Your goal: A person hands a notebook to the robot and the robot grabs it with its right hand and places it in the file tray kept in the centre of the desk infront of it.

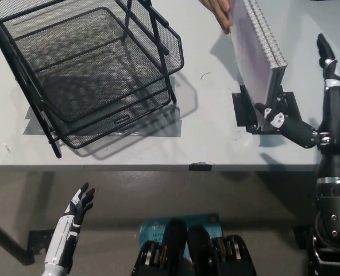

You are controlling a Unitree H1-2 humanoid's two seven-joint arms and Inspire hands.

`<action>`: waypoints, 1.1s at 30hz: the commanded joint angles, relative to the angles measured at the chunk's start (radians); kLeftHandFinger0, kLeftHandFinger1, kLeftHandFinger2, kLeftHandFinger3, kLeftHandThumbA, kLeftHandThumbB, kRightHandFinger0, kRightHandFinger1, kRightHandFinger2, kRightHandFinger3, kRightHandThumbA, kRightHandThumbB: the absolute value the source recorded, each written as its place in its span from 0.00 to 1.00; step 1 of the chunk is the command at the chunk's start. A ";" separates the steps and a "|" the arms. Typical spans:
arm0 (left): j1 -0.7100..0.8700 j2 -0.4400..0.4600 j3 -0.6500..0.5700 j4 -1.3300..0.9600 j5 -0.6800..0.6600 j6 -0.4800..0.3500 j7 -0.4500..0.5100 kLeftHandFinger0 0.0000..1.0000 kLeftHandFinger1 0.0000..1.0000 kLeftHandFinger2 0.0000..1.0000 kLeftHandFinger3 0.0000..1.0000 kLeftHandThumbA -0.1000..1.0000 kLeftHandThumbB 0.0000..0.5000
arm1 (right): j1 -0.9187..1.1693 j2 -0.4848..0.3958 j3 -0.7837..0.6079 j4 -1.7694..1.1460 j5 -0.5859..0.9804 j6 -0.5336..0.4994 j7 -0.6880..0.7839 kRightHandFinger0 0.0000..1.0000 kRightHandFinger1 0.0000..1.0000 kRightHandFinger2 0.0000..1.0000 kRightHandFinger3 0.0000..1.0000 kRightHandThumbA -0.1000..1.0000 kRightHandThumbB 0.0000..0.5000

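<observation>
Right hand [308,98]: black, fingers spread wide around the notebook's lower edge, not closed.
Notebook [256,52]: spiral-bound, pale lilac, upright, held by a person's hand [217,11].
Left hand [81,202]: white, open, low.
Tray [89,69]: black wire-mesh, apart.

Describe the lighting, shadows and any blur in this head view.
Head view: even overhead light on the pale desk; the mesh file tray throws a soft patterned shadow to its lower right; the notebook, held up by a person's hand, shades the desk at its left. The notebook's cover looks slightly washed out. The right hand and the resting left hand are sharp.

right hand [308,109] spread open around upright notebook [256,54].
</observation>
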 commanded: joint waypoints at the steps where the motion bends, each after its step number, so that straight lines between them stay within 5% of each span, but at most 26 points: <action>1: -0.016 0.011 0.001 -0.019 0.000 -0.025 -0.009 1.00 1.00 1.00 1.00 1.00 1.00 | -0.046 0.022 0.018 0.017 0.078 -0.006 -0.002 1.00 1.00 1.00 1.00 1.00 0.65; 10: -0.020 0.010 0.001 -0.015 -0.001 -0.031 -0.008 1.00 1.00 1.00 1.00 1.00 1.00 | -0.077 0.027 0.038 0.086 0.097 -0.037 -0.015 1.00 1.00 1.00 1.00 1.00 0.77; 23: -0.019 0.011 0.000 -0.016 0.001 -0.026 -0.010 1.00 1.00 1.00 1.00 1.00 1.00 | -0.196 -0.017 0.019 0.215 0.083 0.001 -0.049 1.00 1.00 1.00 1.00 1.00 0.63; 33: -0.022 0.012 0.000 -0.016 -0.010 -0.020 -0.016 1.00 1.00 1.00 1.00 1.00 1.00 | -0.277 -0.028 0.002 0.346 0.105 -0.019 -0.090 1.00 1.00 1.00 1.00 1.00 0.68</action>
